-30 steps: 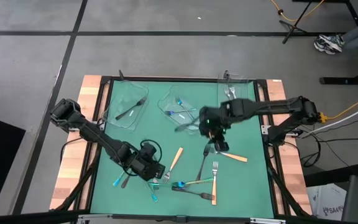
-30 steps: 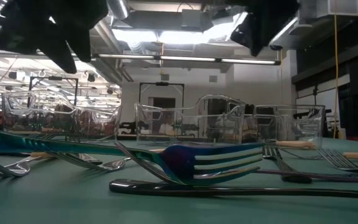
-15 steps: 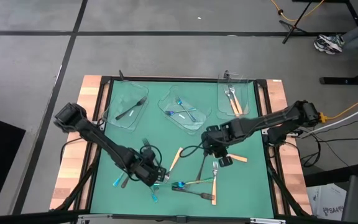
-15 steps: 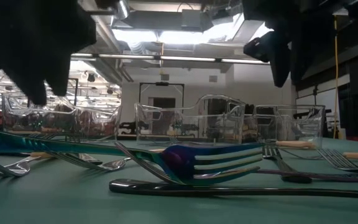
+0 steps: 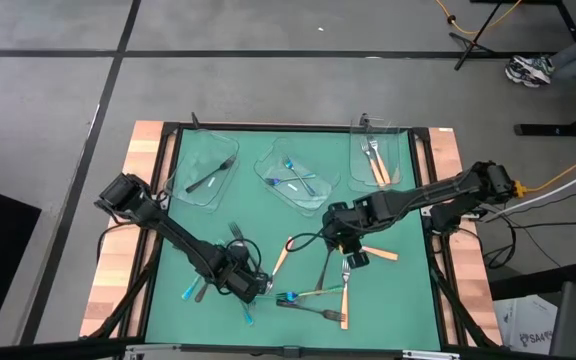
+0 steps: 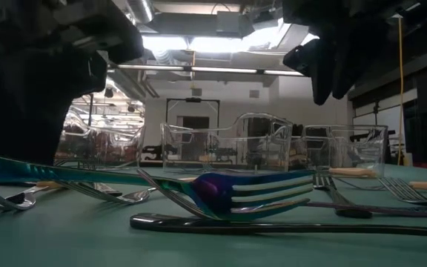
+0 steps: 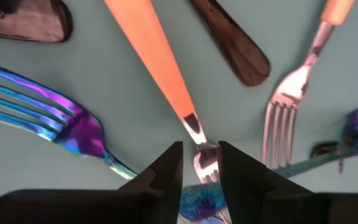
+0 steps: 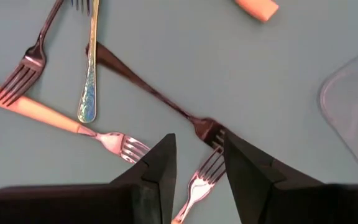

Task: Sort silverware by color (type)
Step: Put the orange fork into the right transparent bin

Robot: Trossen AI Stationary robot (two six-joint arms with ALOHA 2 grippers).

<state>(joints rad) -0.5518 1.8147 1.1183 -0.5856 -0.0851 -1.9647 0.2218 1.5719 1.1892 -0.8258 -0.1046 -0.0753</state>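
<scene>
2 dark jointed arms (image 5: 173,232), blk cabling.

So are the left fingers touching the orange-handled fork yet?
Cannot tell. In the left wrist view the left gripper has its fingers on either side of the orange-handled fork, at its neck, but no clear contact or gap shows.
</scene>
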